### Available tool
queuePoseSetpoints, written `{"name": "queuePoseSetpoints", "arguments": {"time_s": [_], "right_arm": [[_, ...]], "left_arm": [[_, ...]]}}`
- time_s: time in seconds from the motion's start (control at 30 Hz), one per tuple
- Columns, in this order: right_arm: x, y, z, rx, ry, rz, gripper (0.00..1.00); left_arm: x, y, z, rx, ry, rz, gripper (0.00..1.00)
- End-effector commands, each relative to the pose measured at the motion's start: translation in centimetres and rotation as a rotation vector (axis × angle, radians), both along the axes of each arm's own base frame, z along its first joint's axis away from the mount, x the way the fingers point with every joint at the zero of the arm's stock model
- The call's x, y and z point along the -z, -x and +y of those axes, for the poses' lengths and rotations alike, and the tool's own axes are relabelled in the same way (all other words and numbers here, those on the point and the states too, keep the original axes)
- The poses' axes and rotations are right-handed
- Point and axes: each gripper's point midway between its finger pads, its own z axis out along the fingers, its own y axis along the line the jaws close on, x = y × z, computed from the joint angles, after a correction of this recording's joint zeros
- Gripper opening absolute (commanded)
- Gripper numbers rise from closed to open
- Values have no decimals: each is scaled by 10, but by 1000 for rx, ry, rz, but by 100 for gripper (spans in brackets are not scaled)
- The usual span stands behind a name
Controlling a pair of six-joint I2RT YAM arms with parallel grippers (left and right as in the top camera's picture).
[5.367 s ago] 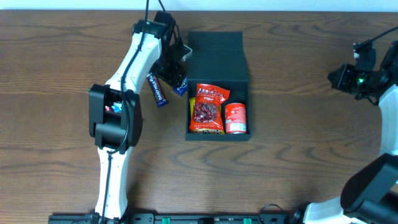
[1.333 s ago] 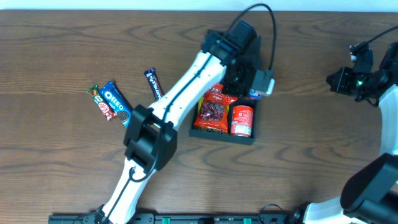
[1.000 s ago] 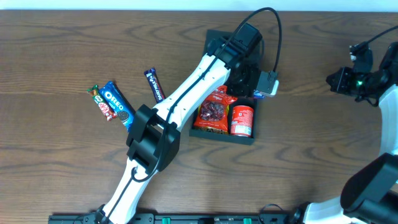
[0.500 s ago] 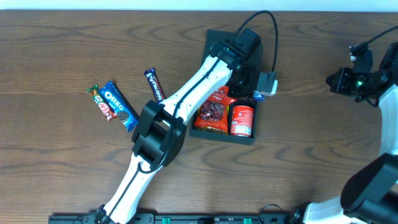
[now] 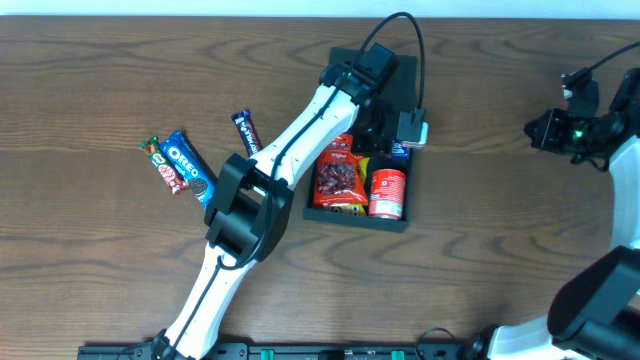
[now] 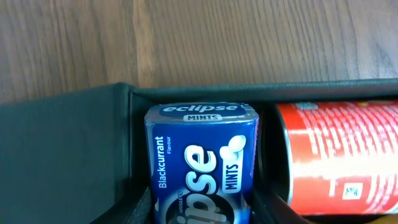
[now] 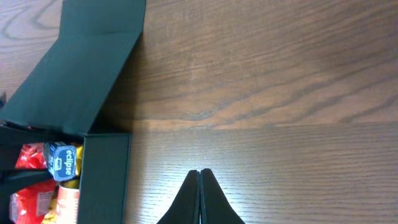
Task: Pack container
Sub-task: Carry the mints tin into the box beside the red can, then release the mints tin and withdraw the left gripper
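The dark slate-blue container [image 5: 356, 221] lies open mid-table, its flap lid [image 5: 398, 88] folded back. Inside lie a red snack bag [image 5: 335, 181] and a red can [image 5: 387, 192]. My left gripper [image 5: 389, 142] is shut on a blue Eclipse mints box [image 5: 399, 151] and holds it in the container's far right corner. In the left wrist view the mints box [image 6: 201, 162] sits between my fingers [image 6: 202, 210], beside the red can [image 6: 339, 155] and a container wall [image 6: 62, 155]. My right gripper [image 5: 550, 128] is shut and empty [image 7: 199, 172] over bare table, right of the container [image 7: 106, 180].
Left of the container lie a dark blue bar [image 5: 247, 135], a blue Oreo pack [image 5: 190, 168] and a small green and red bar [image 5: 160, 165]. The left arm stretches diagonally across the table from the front edge to the container.
My left gripper carried the mints box from left of the container across it, then drew back from the right rim into the far right corner. The container turned slightly. The right arm stayed still.
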Motion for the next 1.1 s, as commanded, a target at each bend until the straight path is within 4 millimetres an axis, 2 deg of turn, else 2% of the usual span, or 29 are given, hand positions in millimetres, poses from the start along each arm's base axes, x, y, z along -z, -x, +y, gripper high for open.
{"name": "queuePoseSetpoints", "arguments": {"time_s": [0.0,0.1,0.13,0.17,0.23,0.3,0.37,0.43,0.63,0.77,0.93,1.07], "right_arm": [[-4,-3,1,-23,11,-17,2],[-4,-3,1,-23,11,-17,1],[-4,-3,1,-23,11,-17,1],[-4,-3,1,-23,11,-17,2],[-4,-3,1,-23,11,-17,1],[-4,-3,1,-23,11,-17,2],[-4,-3,1,-23,11,-17,2],[-4,-3,1,-23,11,-17,2],[-4,-3,1,-23,11,-17,2],[-4,-3,1,-23,11,-17,2],[-4,-3,1,-24,11,-18,2],[-4,-3,1,-23,11,-17,2]], "left_arm": [[5,-2,3,-13,-7,8,6],[4,-3,1,-14,-2,3,6],[4,-3,2,-16,-2,4,9],[4,-3,2,-24,-3,7,21],[4,-5,0,-50,2,15,31],[3,-6,0,-65,4,19,49],[3,-7,-1,-68,5,19,55],[3,-7,-1,-68,6,19,97],[0,-11,-4,-120,20,30,95],[-10,-18,-8,-153,50,12,95],[-22,-43,-5,-222,33,-105,95],[-38,-61,-4,-288,44,-181,95]]}}
